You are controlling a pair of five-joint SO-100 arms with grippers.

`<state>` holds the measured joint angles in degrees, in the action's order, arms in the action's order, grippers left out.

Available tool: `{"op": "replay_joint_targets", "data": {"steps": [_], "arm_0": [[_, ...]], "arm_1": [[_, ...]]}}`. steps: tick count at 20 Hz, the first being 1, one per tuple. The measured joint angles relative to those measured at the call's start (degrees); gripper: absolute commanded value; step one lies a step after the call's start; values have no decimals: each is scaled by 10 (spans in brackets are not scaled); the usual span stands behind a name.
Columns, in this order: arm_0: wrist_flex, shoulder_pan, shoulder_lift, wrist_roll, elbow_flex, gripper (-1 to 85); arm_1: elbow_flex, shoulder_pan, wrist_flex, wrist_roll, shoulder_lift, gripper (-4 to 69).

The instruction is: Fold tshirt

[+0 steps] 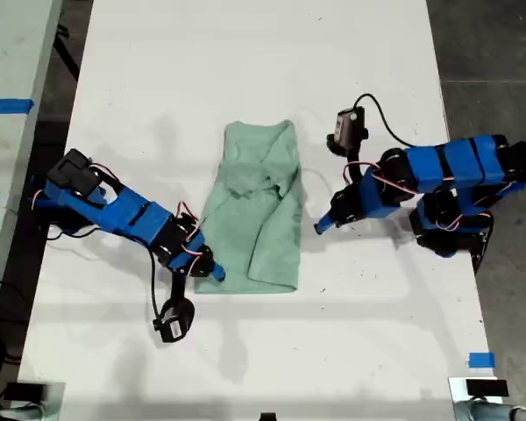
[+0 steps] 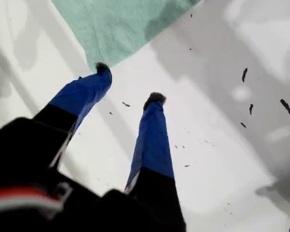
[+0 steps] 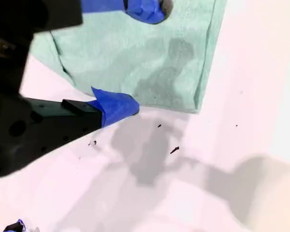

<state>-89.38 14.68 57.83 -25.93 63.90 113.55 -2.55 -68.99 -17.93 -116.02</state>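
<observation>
The tshirt [image 1: 254, 210], pale mint green, lies folded into a narrow wrinkled strip in the middle of the white table [image 1: 263, 61]. My second gripper [image 1: 212, 270] is on the arm at the exterior view's left, at the strip's near corner. It [image 3: 131, 58] is open, with one fingertip [image 3: 145, 9] over the tshirt [image 3: 183, 63] and the other at its hem. My first gripper [image 1: 320, 226], on the arm at the exterior view's right, stands just beside the cloth. It [image 2: 129, 83] is open and empty, both fingertips clear of the tshirt [image 2: 121, 24].
Dark specks [image 2: 244, 75] dot the table near my first gripper. A blue tape mark [image 1: 480, 360] sits near the table's front corner at the exterior view's right. A second bench with blue tape [image 1: 4, 105] runs along the exterior view's left. Dark floor lies beyond the table's sides.
</observation>
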Motion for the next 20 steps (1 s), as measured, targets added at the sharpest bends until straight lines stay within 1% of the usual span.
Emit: {"op": "replay_joint_targets", "data": {"steps": [2, 5, 6, 8, 12, 13, 14, 16, 18, 20], "arm_0": [[-18, 0, 12, -2, 0, 271], [-14, 0, 12, -2, 0, 247], [-1, 0, -1, -2, 0, 240], [25, 0, -44, -4, 0, 180], [96, 0, -99, -25, -1, 167], [105, 0, -100, -28, -1, 145], [113, 0, -100, -30, -1, 62], [138, -4, -100, -33, 0, 0], [164, -7, -100, -45, 4, 0], [164, -4, -97, -62, 7, 0]], "arm_1": [[2, 0, 4, 0, -3, 180], [7, -3, 4, 0, -8, 179], [9, -4, 4, 1, -8, 179], [18, -5, 4, 7, -16, 179], [53, -18, 4, 24, -56, 179], [65, -19, 4, 28, -70, 178], [81, -22, 4, 37, -88, 177], [110, -24, 5, 43, -125, 171], [135, -25, 5, 50, -156, 160], [150, -25, 5, 54, -179, 159]]}}
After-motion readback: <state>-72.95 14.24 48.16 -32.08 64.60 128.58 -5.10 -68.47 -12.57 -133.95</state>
